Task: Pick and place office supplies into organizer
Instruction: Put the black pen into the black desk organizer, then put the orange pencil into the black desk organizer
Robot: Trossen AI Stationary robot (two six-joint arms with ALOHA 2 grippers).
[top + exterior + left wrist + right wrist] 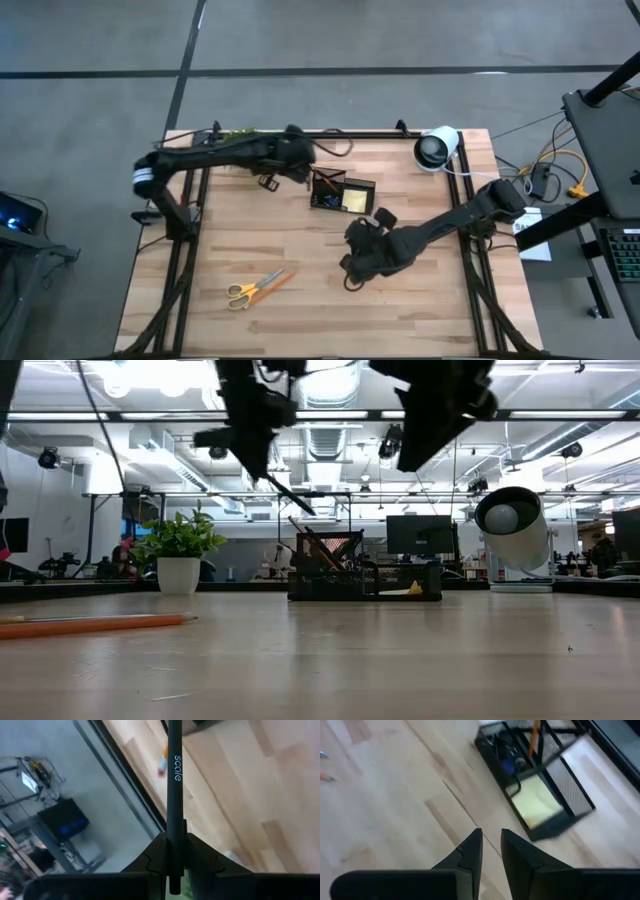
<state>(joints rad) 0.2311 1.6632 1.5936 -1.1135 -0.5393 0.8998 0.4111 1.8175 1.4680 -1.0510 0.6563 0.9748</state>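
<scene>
Above the organizer (342, 193), upper middle of frame, my left hand (172, 851) pinches a light, stiff, slippery pen (174, 795) near its end; right hand (491, 851) hovers empty, slightly parted.

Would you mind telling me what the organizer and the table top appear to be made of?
The organizer looks like black wire mesh, probably metal: its walls are see-through grids on a solid frame. The table top looks like light, matt wood, showing plank seams and grain.
</scene>
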